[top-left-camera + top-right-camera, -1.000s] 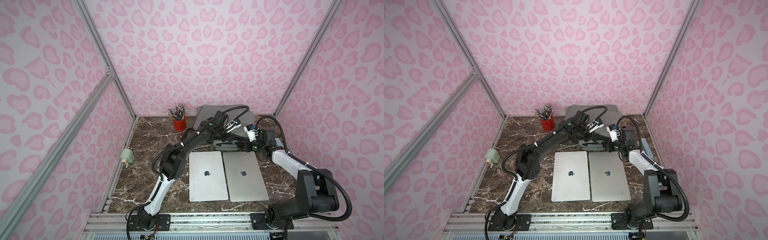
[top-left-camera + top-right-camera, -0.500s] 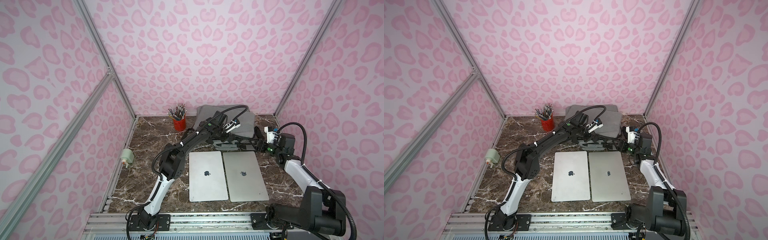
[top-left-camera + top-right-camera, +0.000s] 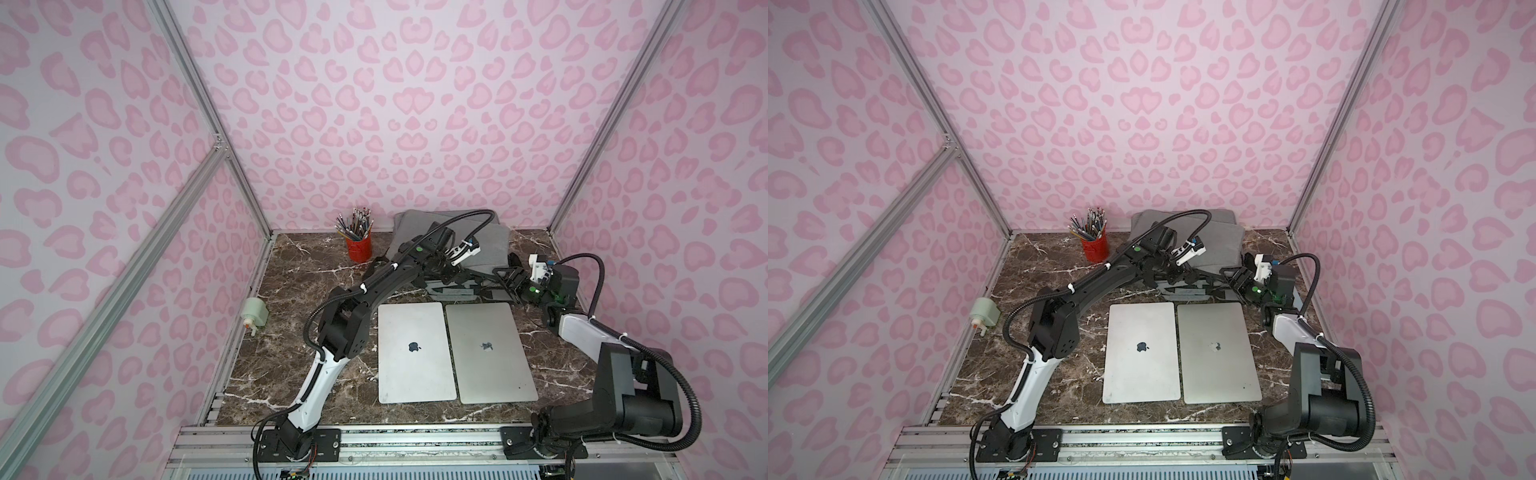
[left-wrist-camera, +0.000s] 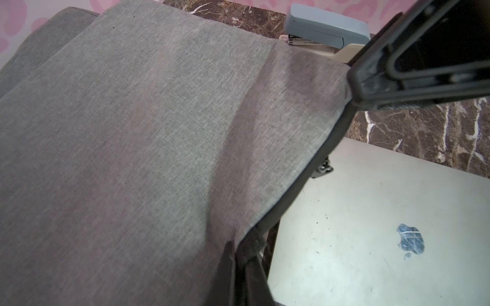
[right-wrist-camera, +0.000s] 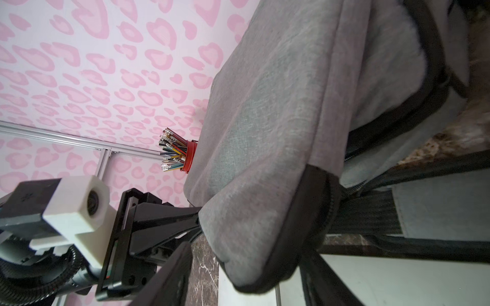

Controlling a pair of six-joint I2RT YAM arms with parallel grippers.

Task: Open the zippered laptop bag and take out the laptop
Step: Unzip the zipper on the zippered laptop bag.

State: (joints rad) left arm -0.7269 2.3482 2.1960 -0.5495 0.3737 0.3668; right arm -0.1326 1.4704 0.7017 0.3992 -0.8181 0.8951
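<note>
**Figure: Both arms at the grey laptop bag, rear of the marble table**

The grey laptop bag [image 3: 486,245] lies at the back of the table [image 3: 299,332], its upper fabric panel lifted along the near edge, where the black zipper band [image 4: 305,185] runs. The left gripper [image 3: 451,272] is clamped on that near edge of the bag (its jaws nearly together, fabric pinched between them in the left wrist view). The right gripper [image 3: 505,278] sits at the bag's right near corner with its jaws parted; the corner is seen between them, though the top views are too small to say whether a fingertip touches the fabric. In the right wrist view the bag's rounded corner [image 5: 265,225] hangs over the edge of a silver laptop.

Two silver laptops lie flat and closed, side by side, in front of the bag: the left laptop [image 3: 413,353] and the right laptop [image 3: 488,353], edges almost touching. A red pencil cup [image 3: 358,245] stands left of the bag; a blue-grey stapler [image 4: 326,29] lies right of the bag; a pale green tape dispenser [image 3: 254,312] sits at the table's left edge.
</note>
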